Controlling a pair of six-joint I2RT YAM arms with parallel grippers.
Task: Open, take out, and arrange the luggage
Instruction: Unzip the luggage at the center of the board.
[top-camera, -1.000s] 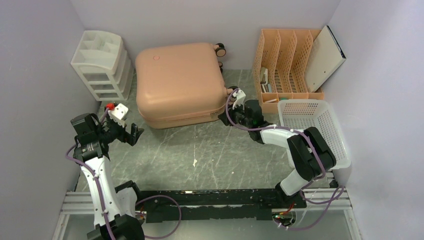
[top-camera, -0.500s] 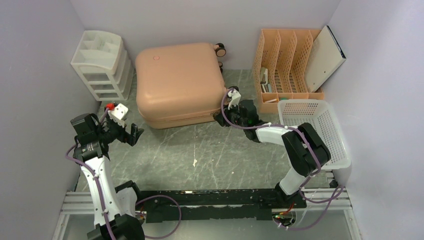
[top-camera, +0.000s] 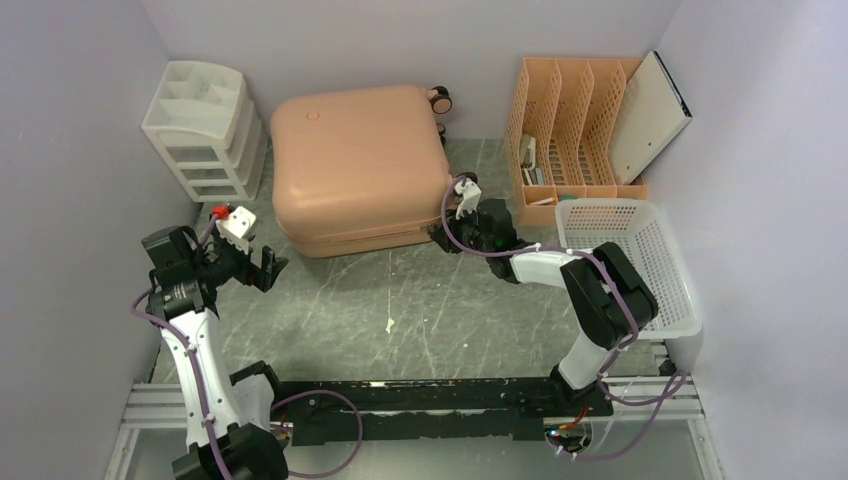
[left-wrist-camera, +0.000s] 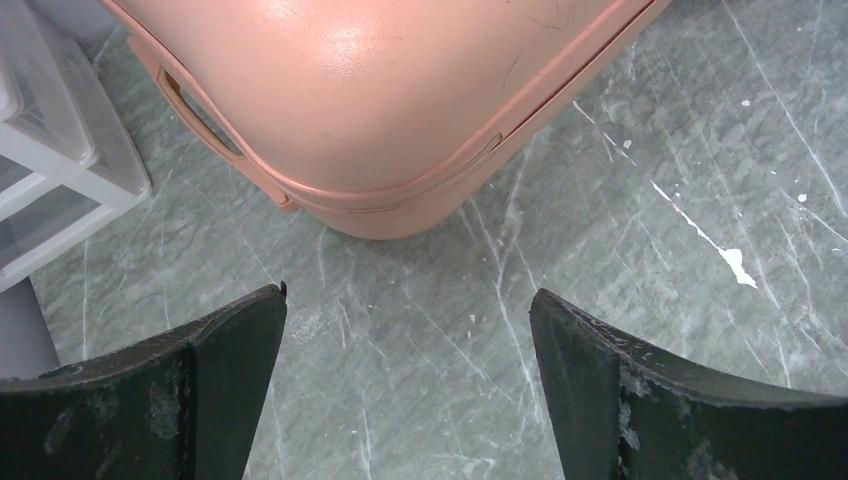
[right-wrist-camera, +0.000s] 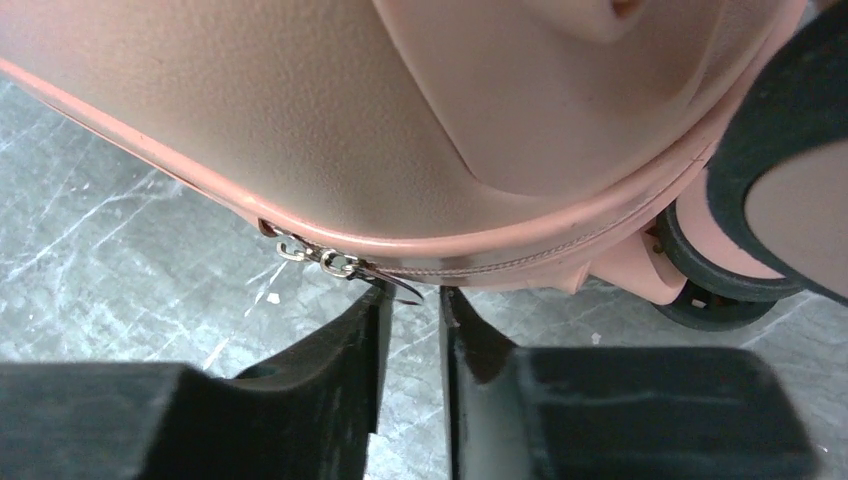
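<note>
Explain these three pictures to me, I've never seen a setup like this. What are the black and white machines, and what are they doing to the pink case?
Those are two robot arms, bolted to the near edge of a table. Each ends in a two-finger gripper. The wide picture comes from a fixed camera above and behind the arms. The two close-ups come from cameras on their wrists.

On the table lies a closed salmon-pink suitcase. Around it stand a white drawer unit, an orange file rack and a white basket.

The left gripper is open, holds nothing, and faces a corner of the case. The right gripper is at the zipper pull with its fingers nearly together. Whether they pinch the pull, I cannot tell.
</note>
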